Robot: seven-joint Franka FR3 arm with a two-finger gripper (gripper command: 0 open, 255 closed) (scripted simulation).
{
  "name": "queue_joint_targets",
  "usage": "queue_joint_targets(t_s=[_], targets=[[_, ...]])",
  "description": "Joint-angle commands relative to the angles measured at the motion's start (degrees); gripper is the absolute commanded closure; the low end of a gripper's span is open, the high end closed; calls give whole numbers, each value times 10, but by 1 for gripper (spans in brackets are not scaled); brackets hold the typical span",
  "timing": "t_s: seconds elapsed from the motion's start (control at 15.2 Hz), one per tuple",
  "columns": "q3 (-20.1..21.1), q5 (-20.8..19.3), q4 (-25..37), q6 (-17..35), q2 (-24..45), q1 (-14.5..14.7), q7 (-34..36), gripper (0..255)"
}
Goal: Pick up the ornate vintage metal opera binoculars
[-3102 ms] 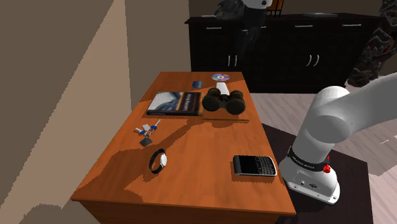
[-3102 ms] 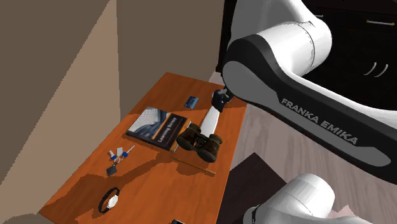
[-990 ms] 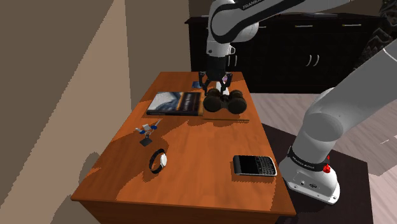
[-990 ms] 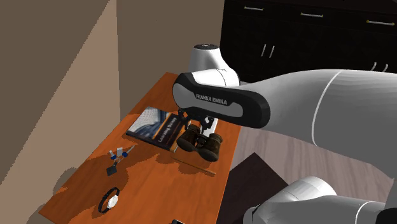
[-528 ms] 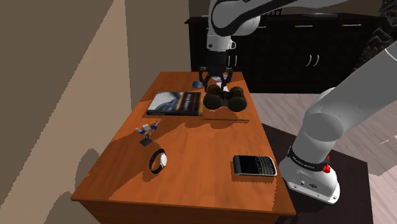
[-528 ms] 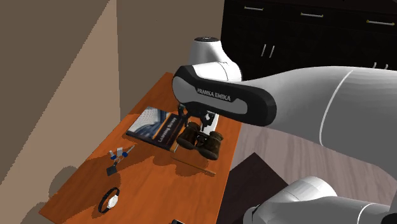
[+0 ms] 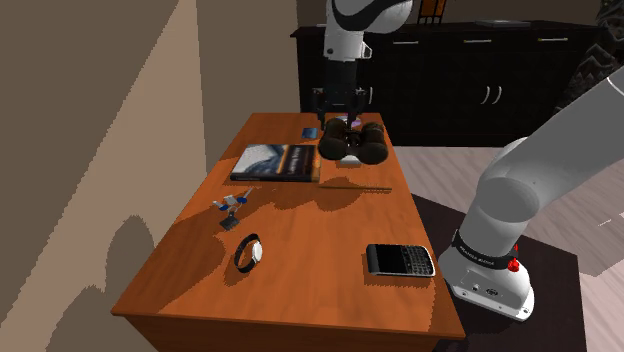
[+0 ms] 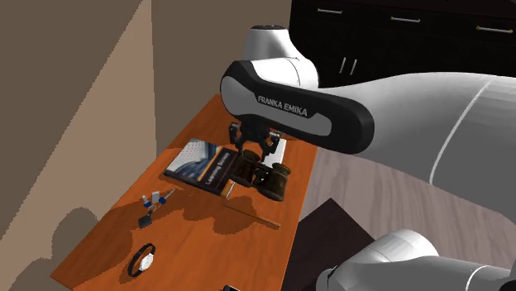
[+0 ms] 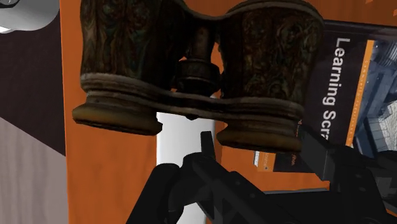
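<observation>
The dark, ornate opera binoculars [image 7: 352, 140] hang a little above the far end of the wooden table [image 7: 300, 295], and their shadow lies on the wood below. My black gripper [image 7: 340, 118] comes down from above and is shut on them. In the second exterior view the binoculars [image 8: 261, 175] hang under the gripper [image 8: 252, 153], beside the book. In the wrist view both barrels of the binoculars [image 9: 197, 70] stand close in front of the black fingers [image 9: 207, 149], with the orange tabletop and a white oblong object [image 9: 181, 137] beneath.
A book [image 7: 275, 162] lies just beside the binoculars. A small blue card [image 7: 309, 132] sits at the table's far end. Keys [image 7: 230, 205], a wristwatch [image 7: 248, 252] and a black phone [image 7: 400, 260] lie nearer. Dark cabinets [image 7: 480, 75] stand behind the table.
The arm reached down to the binoculars and closed on them. Over the last second the gripper has risen, lifting the binoculars off the table.
</observation>
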Motion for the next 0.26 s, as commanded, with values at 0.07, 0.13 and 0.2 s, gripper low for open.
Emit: queue_joint_targets(t_s=[0.07,0.13,0.2], targets=[[-2,-2,18,-23,-5,-1,3,255],[-2,-2,19,-24,-5,-1,3,255],[-2,-2,19,-24,-5,-1,3,255]])
